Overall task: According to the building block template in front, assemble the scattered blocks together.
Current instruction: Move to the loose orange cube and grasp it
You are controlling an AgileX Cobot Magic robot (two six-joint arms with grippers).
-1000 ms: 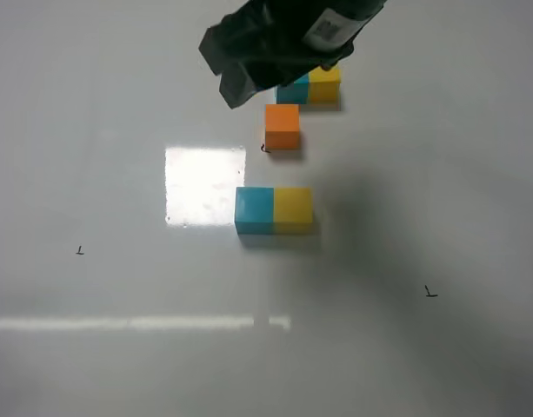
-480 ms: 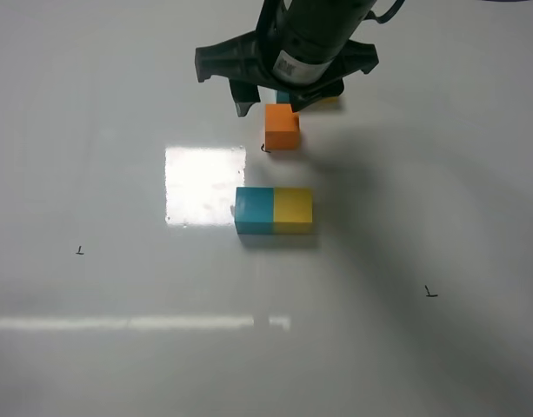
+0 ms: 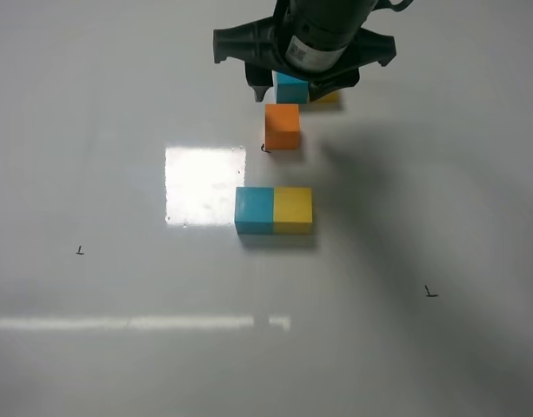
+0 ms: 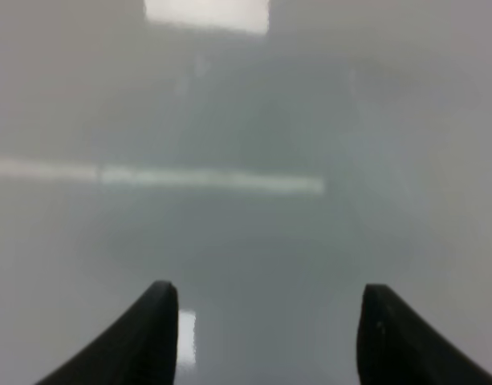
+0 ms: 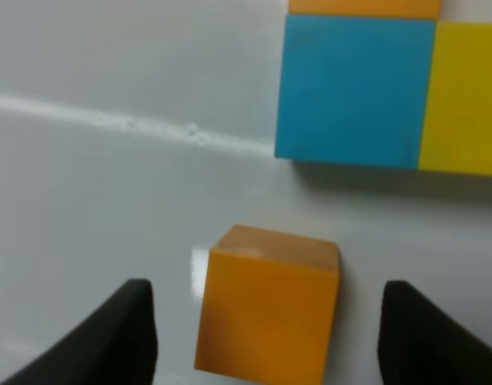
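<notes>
1 released right pincer (image 5: 267,321) points down over the orange block (image 5: 266,345); left pincer (image 4: 267,321) released.

On the table (image 3: 92,365) the building block template (image 3: 291,87) lies at the top of the high view — the lone block (image 3: 283,123) comes next down, near it but apart. Lower still, well clear of both, the joined pair (image 3: 273,210) sits, its two blocks side by side.

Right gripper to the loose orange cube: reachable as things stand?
Probably yes. The right gripper is open and the orange cube sits centred between its jaws in the wrist view, clear of the template beyond it; nothing blocks the way.
</notes>
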